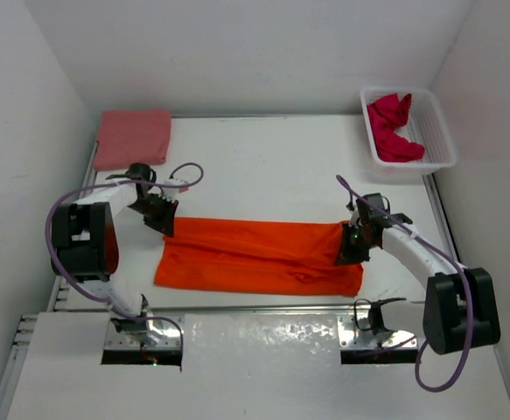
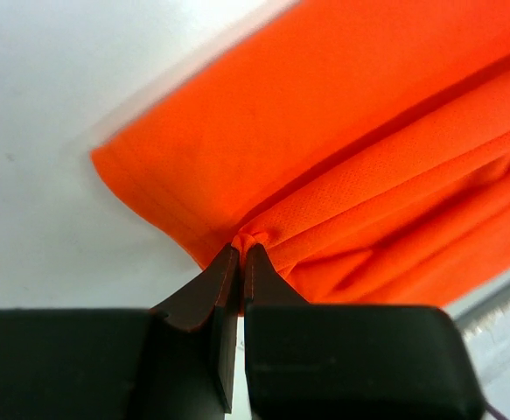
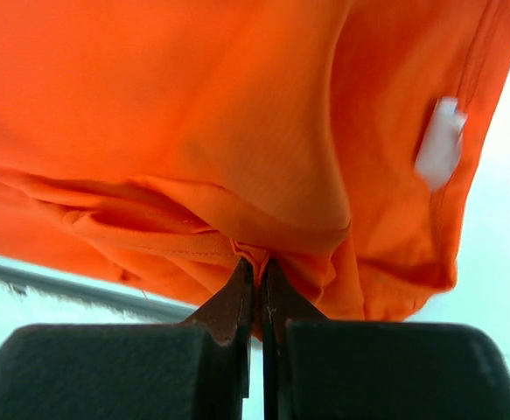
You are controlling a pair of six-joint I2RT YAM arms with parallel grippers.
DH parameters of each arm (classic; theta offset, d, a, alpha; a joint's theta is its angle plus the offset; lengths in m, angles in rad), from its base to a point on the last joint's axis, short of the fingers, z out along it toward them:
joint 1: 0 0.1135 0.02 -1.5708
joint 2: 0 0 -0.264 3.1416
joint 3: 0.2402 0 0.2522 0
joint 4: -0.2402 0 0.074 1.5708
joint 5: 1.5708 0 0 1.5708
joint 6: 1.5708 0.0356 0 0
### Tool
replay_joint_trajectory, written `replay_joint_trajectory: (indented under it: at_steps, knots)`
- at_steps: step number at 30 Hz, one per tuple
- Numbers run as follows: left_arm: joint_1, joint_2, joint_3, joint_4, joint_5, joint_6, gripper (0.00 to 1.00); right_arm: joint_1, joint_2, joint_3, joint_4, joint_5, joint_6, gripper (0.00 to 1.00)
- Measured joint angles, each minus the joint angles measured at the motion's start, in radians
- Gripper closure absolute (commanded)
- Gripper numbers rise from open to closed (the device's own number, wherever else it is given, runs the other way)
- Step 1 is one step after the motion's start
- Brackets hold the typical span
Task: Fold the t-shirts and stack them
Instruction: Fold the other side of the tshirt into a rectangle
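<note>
Closest to my left wrist camera are the dark fingers of the left tool (image 2: 241, 254), pressed together on a small pucker of the orange t-shirt (image 1: 259, 255) at its left end. The right tool (image 3: 256, 267) does the same at the other end, nipping a bunched hem, with a white label (image 3: 440, 143) showing just off to one side. I hold both ends at once so the cloth is taut between the arms and can be carried over as one straight edge rather than sagging in the middle.

From above, the shirt lies as a long band across the near half of the worktop (image 1: 263, 166), already narrowed lengthwise, so I judge this to be the step of folding it over again. The pink t-shirt (image 1: 133, 137) sits folded at the far left corner (that is where the stack belongs, I reckon), well apart from the orange one. The red t-shirt (image 1: 393, 129) is crumpled in the white basket (image 1: 434, 131) at the far right, not yet dealt with. My worry is one thin pinch slipping as the cloth lifts.
</note>
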Motion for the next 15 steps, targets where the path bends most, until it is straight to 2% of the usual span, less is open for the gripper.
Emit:
replay_joint_trajectory:
  at_steps: [8, 15]
  knots:
    - [0.000, -0.005, -0.035, 0.154, -0.021, -0.098, 1.00, -0.031, 0.126, 0.148, 0.177, 0.024, 0.016, 1.00]
    - [-0.001, -0.018, -0.045, 0.245, -0.021, -0.135, 1.00, -0.060, 0.245, 0.177, 0.202, 0.030, -0.018, 1.00]
